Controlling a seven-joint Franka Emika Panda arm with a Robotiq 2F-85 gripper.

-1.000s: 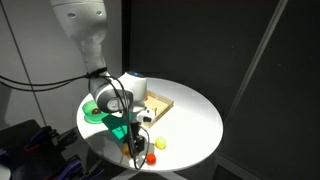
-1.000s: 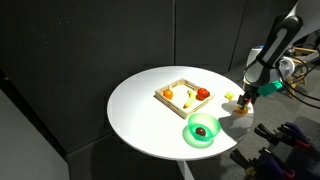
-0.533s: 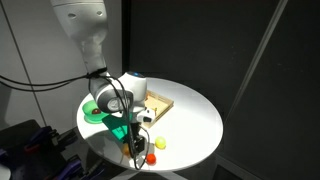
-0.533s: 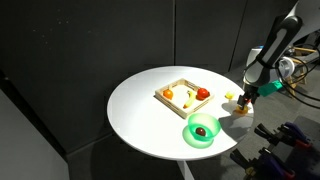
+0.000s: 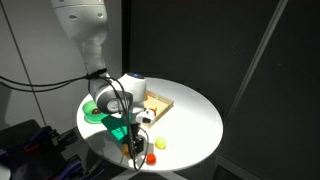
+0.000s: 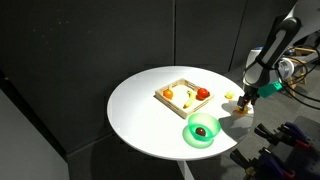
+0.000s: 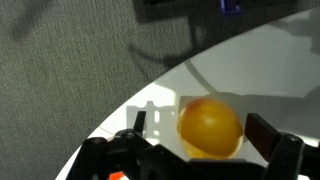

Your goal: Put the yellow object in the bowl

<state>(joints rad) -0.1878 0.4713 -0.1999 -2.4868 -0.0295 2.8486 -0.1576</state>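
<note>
The yellow object (image 5: 160, 143) lies near the round white table's front edge, and it shows in the other exterior view too (image 6: 229, 96). A small orange piece (image 5: 152, 158) (image 6: 241, 108) lies beside it. My gripper (image 5: 134, 148) (image 6: 244, 99) hangs low over this spot. In the wrist view the gripper (image 7: 202, 128) is open, with a round yellow-orange piece (image 7: 210, 126) between the fingers, untouched. It is the orange one of the two pieces. The green bowl (image 6: 189, 133) holds a small red ball; my arm partly hides the bowl (image 5: 91, 111).
A square light-wood tray (image 6: 177, 103) (image 5: 160, 104) sits mid-table with a yellow, an orange and a red piece in it. The table edge (image 5: 170, 169) runs close by the gripper. Dark curtains surround the table.
</note>
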